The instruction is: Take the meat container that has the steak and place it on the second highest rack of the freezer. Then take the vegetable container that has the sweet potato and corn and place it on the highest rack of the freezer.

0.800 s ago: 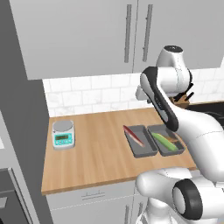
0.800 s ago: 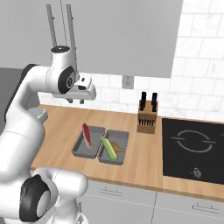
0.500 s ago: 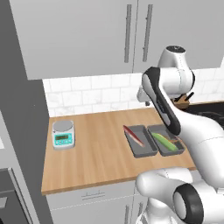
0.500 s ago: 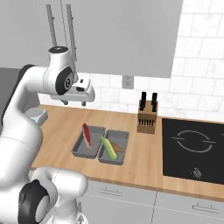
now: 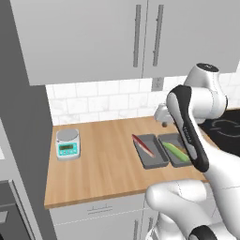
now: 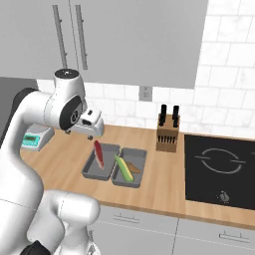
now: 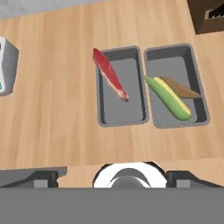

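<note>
Hand view looks down on a wood counter (image 7: 57, 127) w/ two grey trays side by side, steak (image 7: 110, 74) in the left one, corn (image 7: 168, 97) & sweet potato (image 7: 179, 89) in the right, all well below the wide-open gripper (image 6: 90, 134).

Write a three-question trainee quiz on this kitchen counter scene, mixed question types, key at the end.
1. True or false: the steak lies in the same tray as the corn.
2. What lies beside the corn in its tray? A) sweet potato B) carrot C) knife
3. Fill in: the claw hangs above the trays with its jaws ____.

Key: 1 false; 2 A, the sweet potato; 3 open.
</note>
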Controlling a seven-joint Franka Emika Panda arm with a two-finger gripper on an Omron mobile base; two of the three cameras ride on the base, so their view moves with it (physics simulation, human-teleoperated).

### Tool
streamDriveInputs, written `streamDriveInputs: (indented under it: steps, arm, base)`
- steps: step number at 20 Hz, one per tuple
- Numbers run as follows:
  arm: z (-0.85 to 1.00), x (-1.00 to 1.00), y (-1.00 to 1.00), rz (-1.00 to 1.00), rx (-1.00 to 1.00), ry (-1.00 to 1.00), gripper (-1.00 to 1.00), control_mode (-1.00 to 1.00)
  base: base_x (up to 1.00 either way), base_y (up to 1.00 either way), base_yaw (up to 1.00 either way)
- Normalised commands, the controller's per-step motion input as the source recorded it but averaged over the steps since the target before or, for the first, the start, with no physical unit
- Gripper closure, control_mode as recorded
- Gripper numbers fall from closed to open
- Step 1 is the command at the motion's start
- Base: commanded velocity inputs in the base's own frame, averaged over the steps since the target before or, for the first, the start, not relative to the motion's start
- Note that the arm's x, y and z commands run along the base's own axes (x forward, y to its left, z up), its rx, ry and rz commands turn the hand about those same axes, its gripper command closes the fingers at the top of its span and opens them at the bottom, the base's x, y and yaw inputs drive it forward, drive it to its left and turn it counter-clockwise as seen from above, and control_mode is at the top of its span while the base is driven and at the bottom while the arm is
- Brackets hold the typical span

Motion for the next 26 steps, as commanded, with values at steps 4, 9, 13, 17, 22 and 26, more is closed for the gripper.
streamDriveInputs:
  steps: [4, 9, 13, 17, 22, 26]
  arm:
    - [-0.14, -0.23, -0.05, -0.28, 0.06, 0.03, -1.0, -1.0]
    - [-0.08, 0.0, -0.03, -0.32, 0.09, 0.01, -1.0, -1.0]
    - [-0.08, 0.0, -0.05, -0.31, 0.12, 0.01, -1.0, -1.0]
    - [-0.02, 0.0, -0.1, -0.29, 0.08, 0.03, -1.0, -1.0]
    - [-0.14, 0.0, 0.0, -0.29, 0.03, 0.1, -1.0, -1.0]
    - [-0.13, -0.02, 0.0, -0.22, 0.04, 0.09, -1.0, -1.0]
  base:
    - [0.0, 0.0, 0.0]
    - [0.0, 0.0, 0.0]
    - [0.0, 0.0, 0.0]
    - [0.0, 0.0, 0.0]
    - [0.0, 0.0, 0.0]
    - [0.0, 0.0, 0.0]
